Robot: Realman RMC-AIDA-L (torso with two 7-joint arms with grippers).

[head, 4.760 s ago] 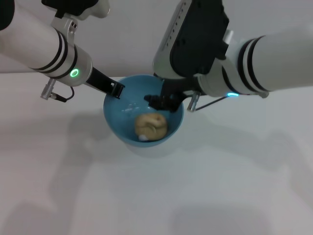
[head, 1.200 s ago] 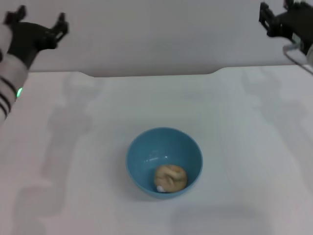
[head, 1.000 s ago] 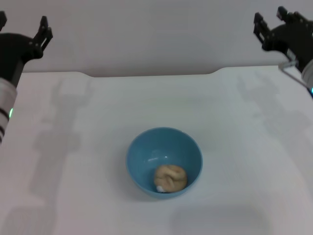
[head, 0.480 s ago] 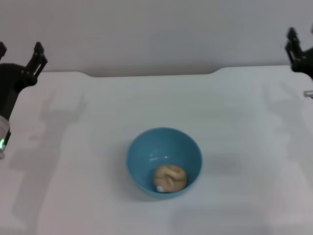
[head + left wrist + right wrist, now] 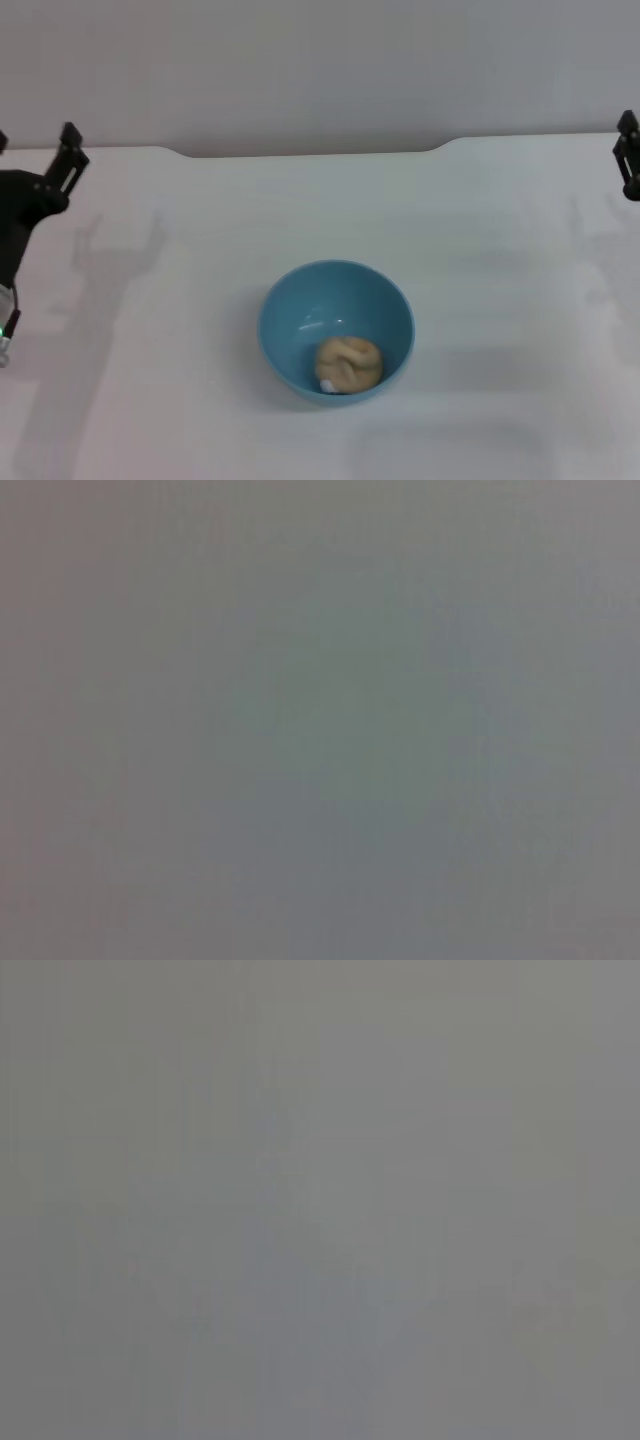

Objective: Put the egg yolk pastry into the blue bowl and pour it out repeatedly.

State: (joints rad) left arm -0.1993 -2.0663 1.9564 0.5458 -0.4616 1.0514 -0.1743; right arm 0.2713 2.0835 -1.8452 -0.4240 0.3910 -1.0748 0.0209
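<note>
Bowl (image 5: 300,310): glossy, smooth blue glaze or plastic, with highlights. Pastry (image 5: 349,363): matt, creased, cracked crust. Table (image 5: 500,250): smooth, matt white surface. Grippers: matt black.

One pastry (image 5: 348,364), one bowl (image 5: 290,318)

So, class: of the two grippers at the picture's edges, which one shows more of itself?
The left gripper, at the table's left edge: its black body shows, while the right gripper is only a sliver.

The round, deep, glossy blue bowl (image 5: 336,330) stands on the white table (image 5: 500,250), about midway between the left gripper (image 5: 30,165) and the right gripper (image 5: 629,160), nearer than both. The small beige egg yolk pastry (image 5: 349,364) lies inside it, against its near wall.
</note>
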